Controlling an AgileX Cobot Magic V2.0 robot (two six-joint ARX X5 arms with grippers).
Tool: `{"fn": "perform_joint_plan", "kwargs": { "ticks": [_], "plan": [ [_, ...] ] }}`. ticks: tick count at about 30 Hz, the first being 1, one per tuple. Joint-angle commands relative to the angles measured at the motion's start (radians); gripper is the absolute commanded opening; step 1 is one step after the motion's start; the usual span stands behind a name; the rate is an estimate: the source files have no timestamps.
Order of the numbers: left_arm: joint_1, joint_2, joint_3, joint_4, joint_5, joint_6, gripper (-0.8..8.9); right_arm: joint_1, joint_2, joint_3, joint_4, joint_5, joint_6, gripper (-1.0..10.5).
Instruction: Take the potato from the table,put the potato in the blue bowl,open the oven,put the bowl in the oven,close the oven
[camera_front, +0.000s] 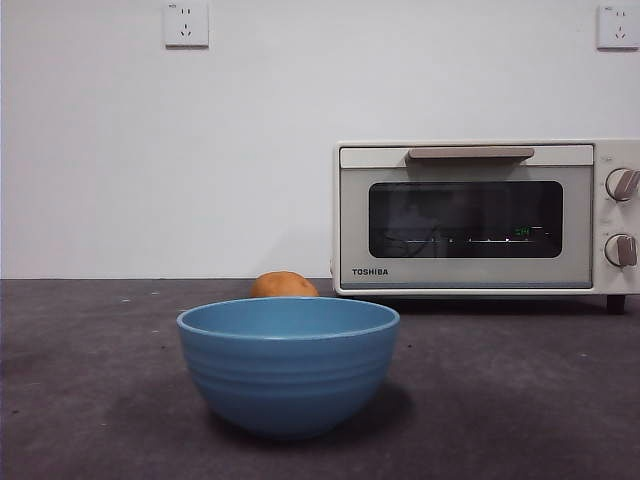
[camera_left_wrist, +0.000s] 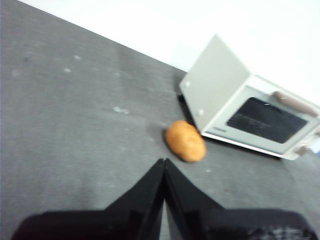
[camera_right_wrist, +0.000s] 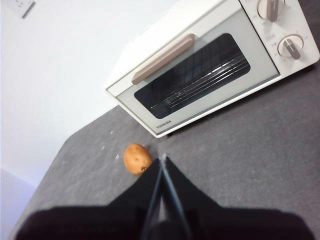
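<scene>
The blue bowl (camera_front: 288, 364) stands empty at the front middle of the table (camera_front: 90, 400). Behind it lies the orange-brown potato (camera_front: 284, 286) (camera_left_wrist: 185, 141) (camera_right_wrist: 137, 158), just left of the oven (camera_front: 487, 218) (camera_left_wrist: 250, 116) (camera_right_wrist: 210, 65), whose door is shut. My left gripper (camera_left_wrist: 164, 162) hangs shut above the table a little short of the potato, holding nothing. Shut as well, my right gripper (camera_right_wrist: 163, 159) hovers near the potato and in front of the oven. Neither arm shows in the front view.
A white wall (camera_front: 250, 140) with two sockets (camera_front: 186, 24) rises behind the table. The oven has a beige bar handle (camera_front: 470, 153) on top of its door and two knobs (camera_front: 622, 184) at its right.
</scene>
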Motion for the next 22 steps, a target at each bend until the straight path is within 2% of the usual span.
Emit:
{"fn": "perform_joint_plan", "kwargs": {
  "ticks": [1,5,7,13,17,22],
  "plan": [
    [0.002,0.047,0.085,-0.052,0.008,-0.021,-0.05,0.000,0.054,0.101,-0.055,0.000,-0.091,-0.1],
    [0.002,0.142,0.190,-0.106,0.048,-0.021,-0.05,-0.001,0.152,0.234,-0.124,0.000,-0.260,0.0],
    [0.002,0.190,0.234,-0.128,0.087,-0.018,-0.05,-0.001,0.194,0.286,-0.139,0.003,-0.299,0.0],
    [0.002,0.322,0.351,-0.175,0.227,-0.013,-0.05,0.000,0.306,0.393,-0.167,0.012,-0.307,0.0],
    [0.002,0.396,0.415,-0.217,0.316,0.014,-0.05,0.000,0.408,0.452,-0.174,-0.095,-0.360,0.0],
    [-0.002,0.467,0.485,-0.325,0.389,0.127,-0.05,0.002,0.566,0.515,-0.183,-0.228,-0.376,0.0]
  ]
}}
